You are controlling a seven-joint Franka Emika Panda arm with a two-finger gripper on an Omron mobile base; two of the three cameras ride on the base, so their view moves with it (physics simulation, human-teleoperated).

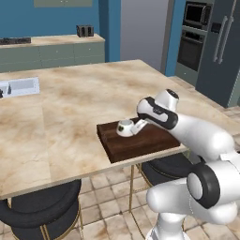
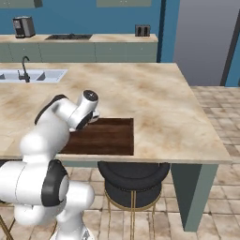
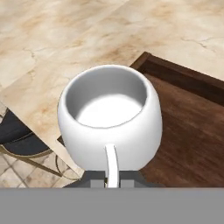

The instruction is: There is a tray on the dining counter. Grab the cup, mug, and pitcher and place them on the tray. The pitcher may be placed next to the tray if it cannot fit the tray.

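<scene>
The gripper (image 1: 135, 127) is clamping the mug (image 1: 125, 127) by its thin handle, fingertips mostly hiding behind it. The round glossy white mug is sitting over the dark wooden tray (image 1: 140, 143) near the dining counter (image 1: 70, 122) edge.

Blue walls (image 2: 117, 14), tiled floor (image 2: 215, 122), black stools (image 2: 133, 180), perhaps an oven (image 1: 191, 47).

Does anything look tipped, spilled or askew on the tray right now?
Nothing stands out. The mug is upright and empty over the tray, with the pincer shut on its handle. The tray lies flat at the dining counter's edge.
</scene>
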